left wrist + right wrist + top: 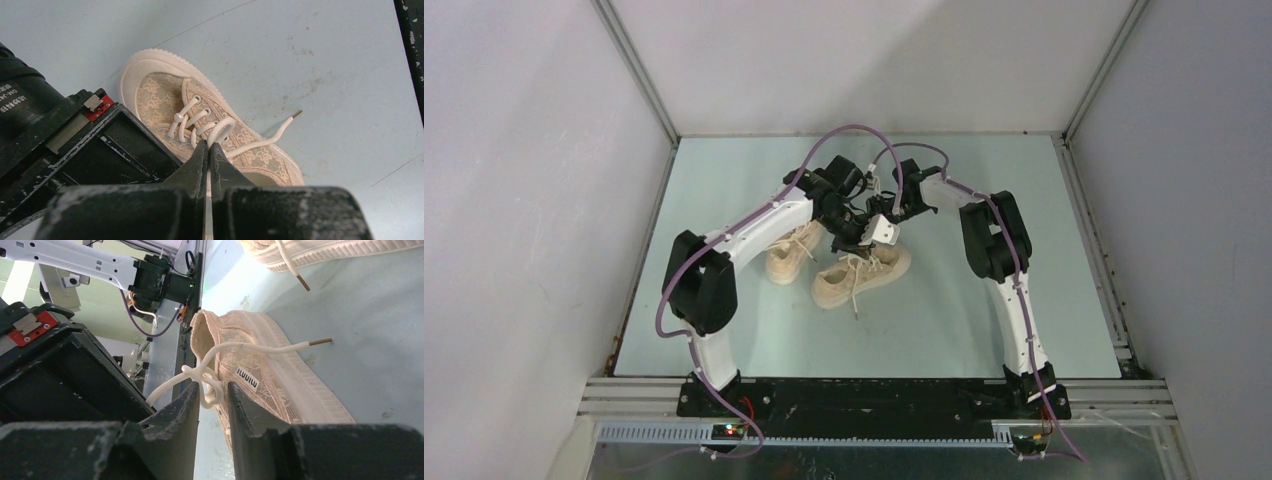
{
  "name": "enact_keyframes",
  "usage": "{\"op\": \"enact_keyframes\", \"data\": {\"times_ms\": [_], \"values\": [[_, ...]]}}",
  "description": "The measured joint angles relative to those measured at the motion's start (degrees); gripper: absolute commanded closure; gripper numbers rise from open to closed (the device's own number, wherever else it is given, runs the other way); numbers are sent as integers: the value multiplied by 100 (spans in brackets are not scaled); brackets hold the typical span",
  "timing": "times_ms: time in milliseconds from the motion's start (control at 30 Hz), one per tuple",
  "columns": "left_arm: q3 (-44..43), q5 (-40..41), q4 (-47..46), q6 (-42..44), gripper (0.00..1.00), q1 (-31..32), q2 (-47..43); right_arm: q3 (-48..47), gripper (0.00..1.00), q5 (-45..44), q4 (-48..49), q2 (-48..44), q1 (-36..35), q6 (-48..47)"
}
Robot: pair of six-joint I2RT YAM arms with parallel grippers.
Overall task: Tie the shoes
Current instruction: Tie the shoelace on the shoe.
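The desk (984,300) carries both shoes (849,280) side by side. Above one shoe (160,95), my left fingers (196,167) are clamped on its lace loop (220,129), I judge to keep it taut. My right fingers (186,407) stand narrowly apart around the knot (202,374) above that shoe, not yet pinching it.

Far shoe (330,250) just left of the one being tied
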State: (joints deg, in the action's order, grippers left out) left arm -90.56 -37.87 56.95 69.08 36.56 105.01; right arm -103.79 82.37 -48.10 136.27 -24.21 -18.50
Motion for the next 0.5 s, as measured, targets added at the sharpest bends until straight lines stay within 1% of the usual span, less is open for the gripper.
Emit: {"op": "enact_keyframes", "data": {"times_ms": [133,367,500], "values": [[0,-2,0,0,100,0,0,-9,72,2,-59,66,-35,-15],[0,-2,2,0,100,0,0,-9,71,-4,15,201,-48,144],[0,-2,2,2,100,0,0,-9,76,0,26,227,-79,162]]}}
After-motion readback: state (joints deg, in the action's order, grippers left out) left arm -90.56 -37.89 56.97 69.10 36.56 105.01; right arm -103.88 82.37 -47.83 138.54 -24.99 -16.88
